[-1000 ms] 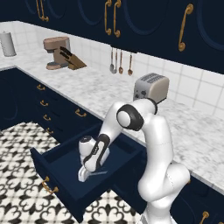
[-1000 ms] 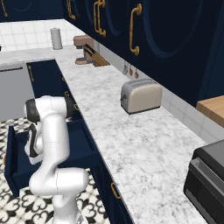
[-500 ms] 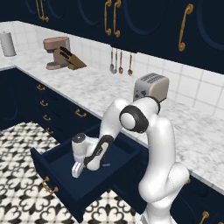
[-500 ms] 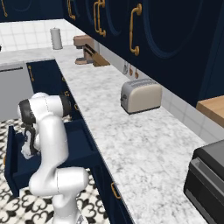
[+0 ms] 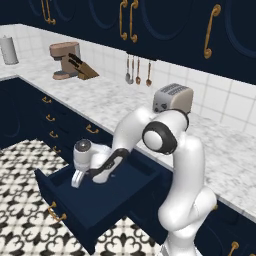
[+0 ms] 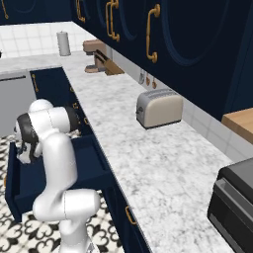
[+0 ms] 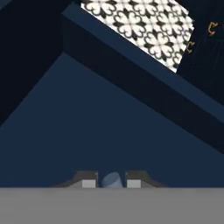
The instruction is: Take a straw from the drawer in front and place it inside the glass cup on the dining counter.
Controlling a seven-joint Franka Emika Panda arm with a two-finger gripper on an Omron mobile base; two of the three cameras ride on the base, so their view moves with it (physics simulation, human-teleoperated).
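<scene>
Between the two dark fingertips (image 7: 89, 180), at the bottom of the hand view, a short pale-blue rounded end is seen: the straw (image 7: 110, 180), pinched by a gripper (image 7: 111, 181) drawn narrow around it. Beyond it the bare navy floor of the drawer (image 7: 87, 131) is laid out, with the drawer's left side wall crossing diagonally and patterned floor tile (image 7: 144, 26) past that wall.

From the left base view, the gripper (image 5: 76, 181) is placed low inside the open drawer (image 5: 80, 210), toward its left front corner; the straw itself cannot be made out there, being too slender. From the right base view the hand is masked by the arm's own body, and only the drawer box (image 6: 20, 192) is shown pulled out below the marble worktop (image 6: 148, 158), with a toaster (image 6: 159, 107) near the worktop's back edge.

Risk, as judged: so little of the straw is gripped that it may pivot or slip when lifted. A trailing end could be caught on the drawer's front wall if the hand is raised at a slant.
</scene>
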